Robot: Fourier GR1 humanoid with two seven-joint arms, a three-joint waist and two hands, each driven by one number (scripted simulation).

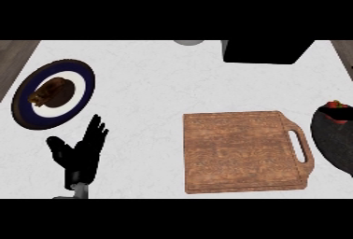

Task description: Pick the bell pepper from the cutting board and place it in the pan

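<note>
Left hand (81,151) released, fingers straight, resting low left on desk (151,84). Bell pepper (335,105) sits in pan (331,137), right of cutting board (241,151). No readable writing.

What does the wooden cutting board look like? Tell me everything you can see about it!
The cutting board is a brown rectangle that looks like wood, with grain streaks and rounded corners. A handle with a long slot sticks out on its right side. It lies flat on the white counter, right of the middle. Nothing sits on top of it. Its handle end lies close to the dark pan; whether they touch is unclear.
</note>
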